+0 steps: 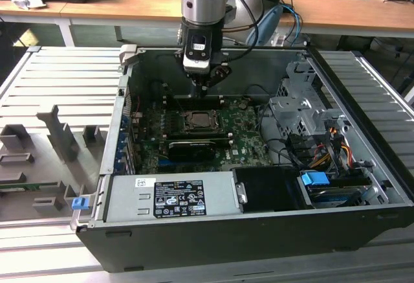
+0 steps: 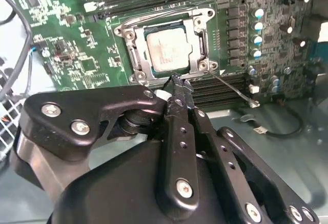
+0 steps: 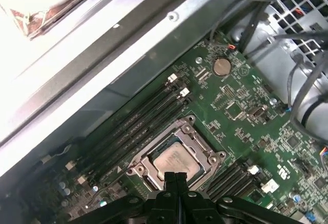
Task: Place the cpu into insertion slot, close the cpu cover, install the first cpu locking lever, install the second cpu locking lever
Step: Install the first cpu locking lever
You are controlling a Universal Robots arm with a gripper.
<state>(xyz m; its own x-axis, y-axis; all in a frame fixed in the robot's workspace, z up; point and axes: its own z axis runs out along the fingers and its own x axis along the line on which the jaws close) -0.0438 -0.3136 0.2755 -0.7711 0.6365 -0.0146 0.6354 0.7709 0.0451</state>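
- Two steps look done: the cpu (image 2: 169,47) sits flat in the insertion slot (image 2: 145,56), and the cpu cover (image 2: 196,29) is down over it, framing the chip.
- Step in hand, my read: the locking levers. One thin wire lever (image 2: 233,88) sticks out from a slot corner and slants away, unlatched. The second lever (image 2: 159,18) lies along the opposite cover edge; can't tell if it's hooked.
- The gripper (image 2: 177,80) has its fingers pressed together with nothing between them. The tip is just beside the cover's edge, near the root of the loose lever. In the exterior view it hangs right above the slot.
- Lever work likely calls for fine contact: the wire looks thin and springy, so it could easily slip off a closed tip.
- Edges: memory slots (image 2: 225,88) run just beside the slot, under the loose lever. Capacitors (image 2: 259,26) are near on another side, and the long black card (image 1: 191,147) is near too.
- Room: the case is open on top, so the vertical path looks free. The case wall (image 3: 154,44) and drive cage (image 1: 304,111) are well apart from the slot.
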